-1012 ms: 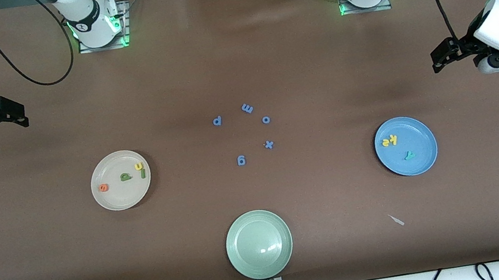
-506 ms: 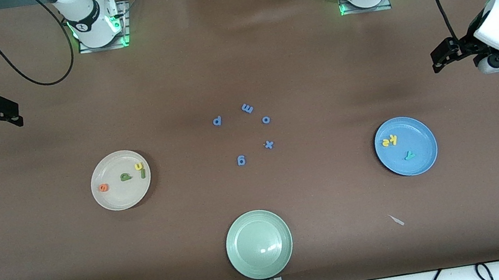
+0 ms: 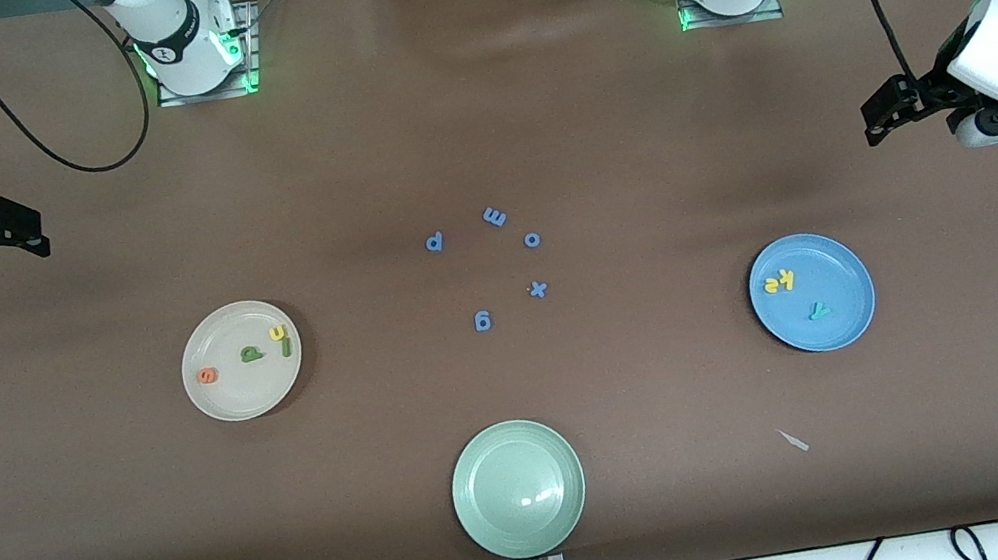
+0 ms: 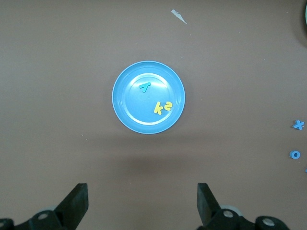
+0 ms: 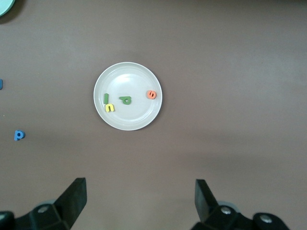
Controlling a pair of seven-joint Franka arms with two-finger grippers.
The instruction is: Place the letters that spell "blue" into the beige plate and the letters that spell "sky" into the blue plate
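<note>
The beige plate [image 3: 241, 361], toward the right arm's end of the bench [image 3: 473, 122], holds an orange e [image 3: 208, 375], olive b [image 3: 252, 354], green l [image 3: 286, 346] and yellow u [image 3: 276, 333]. The blue plate [image 3: 811, 292], toward the left arm's end, holds yellow s [image 3: 771, 284], yellow k [image 3: 786, 279] and teal y [image 3: 818, 309]. Both arms wait raised over the bench ends, left end effector [image 4: 142, 203] and right end effector [image 5: 140, 201] spread wide, empty.

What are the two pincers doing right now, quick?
Left pincer: open, holding nothing, up over bare table near the blue plate.
Right pincer: open, holding nothing, up over bare table near the beige plate.
</note>
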